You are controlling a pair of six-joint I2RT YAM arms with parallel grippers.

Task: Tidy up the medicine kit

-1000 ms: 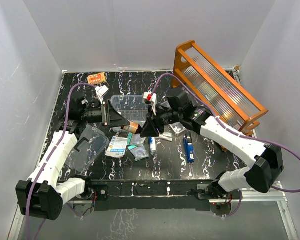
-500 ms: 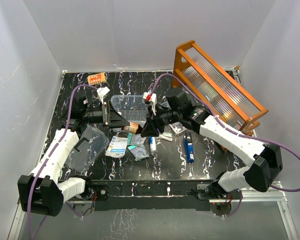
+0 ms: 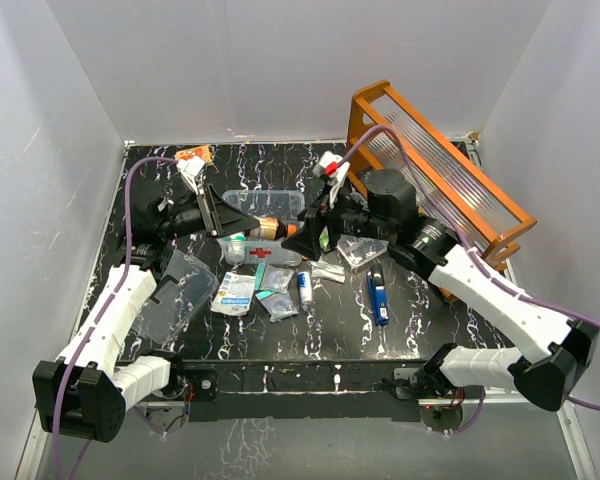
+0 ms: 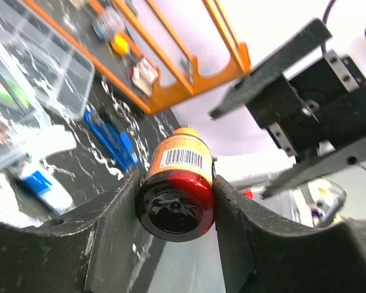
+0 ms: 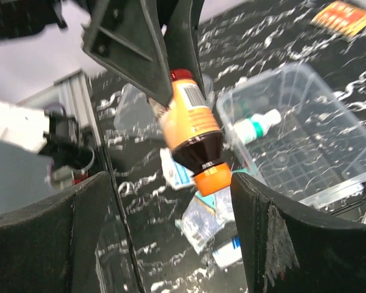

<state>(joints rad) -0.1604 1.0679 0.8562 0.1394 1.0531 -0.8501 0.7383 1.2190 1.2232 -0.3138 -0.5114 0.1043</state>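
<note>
The only sign I can make out is a red cross [image 3: 263,254] on the near front wall of the medicine kit [image 3: 242,205], around the middle of the surface [image 3: 420,312]. The bottle [image 4: 178,183] wears an orange label with a black-on-white barcode [image 4: 183,159], but I cannot read its digits. The packets [image 3: 236,292] lying just near of the kit and the orange card [image 3: 192,157] at the far left carry print, none of it legible to me.

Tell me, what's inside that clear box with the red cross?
A white bottle with a green cap lies inside the clear box. The orange-labelled bottle gripped by the left tool blocks part of the middle, so anything there is hidden.
</note>
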